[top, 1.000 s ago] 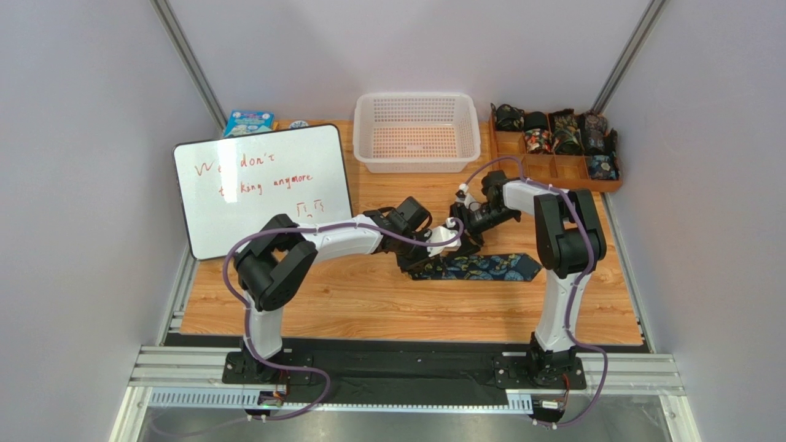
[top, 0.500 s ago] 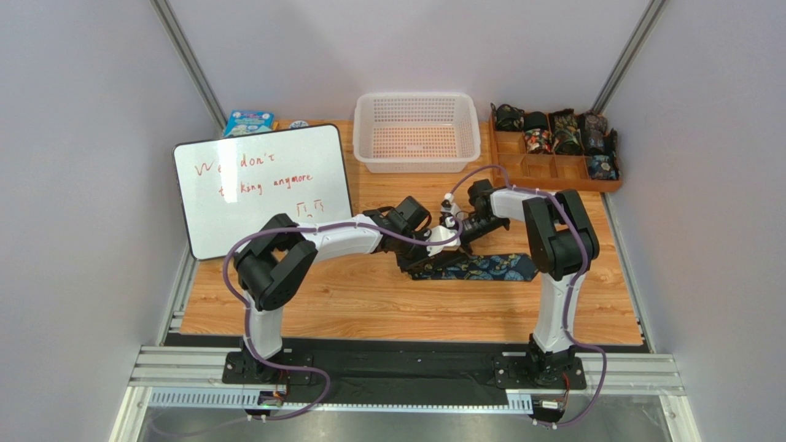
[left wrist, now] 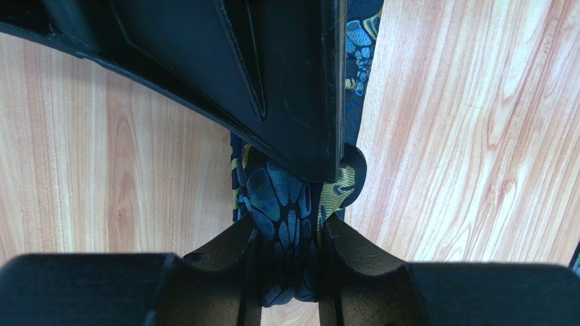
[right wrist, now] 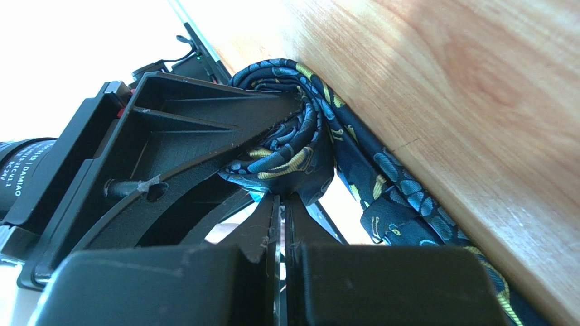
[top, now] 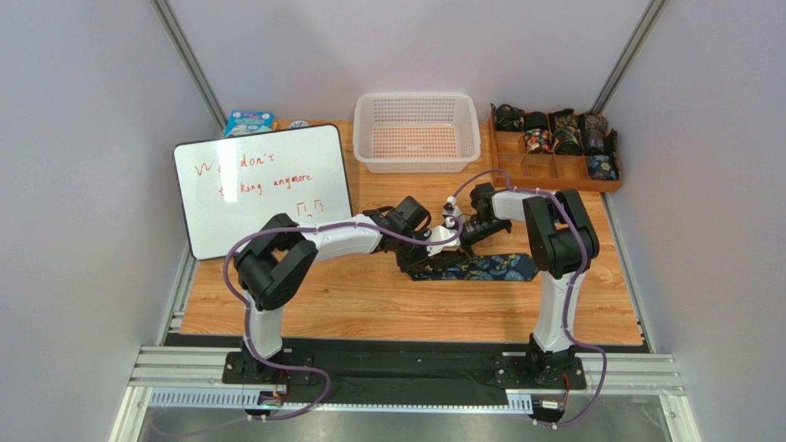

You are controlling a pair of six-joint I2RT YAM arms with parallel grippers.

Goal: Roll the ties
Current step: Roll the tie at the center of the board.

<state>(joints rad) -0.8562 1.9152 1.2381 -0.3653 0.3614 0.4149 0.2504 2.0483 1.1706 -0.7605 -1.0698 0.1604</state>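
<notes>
A black tie (top: 494,267) with teal and yellow paisley lies flat on the wooden table (top: 369,304), its left end wound into a small roll (left wrist: 279,197). My left gripper (left wrist: 289,227) has a finger on each side of that roll, shut on it. My right gripper (right wrist: 280,200) meets it from the far side, its black body (left wrist: 272,68) filling the top of the left wrist view. Its fingers are shut, with their tips pinching the roll's (right wrist: 293,146) lower edge. From above, both grippers (top: 452,241) crowd together over the tie's left end.
A white basket (top: 417,132) stands at the back centre. At the back right a wooden tray (top: 544,168) holds several rolled ties (top: 565,132). On the left lies a whiteboard (top: 263,189), with a blue box (top: 248,122) behind it.
My right gripper has swung left onto the roll and closed its jaws. The left gripper has stayed at the roll, its jaws a touch wider.
</notes>
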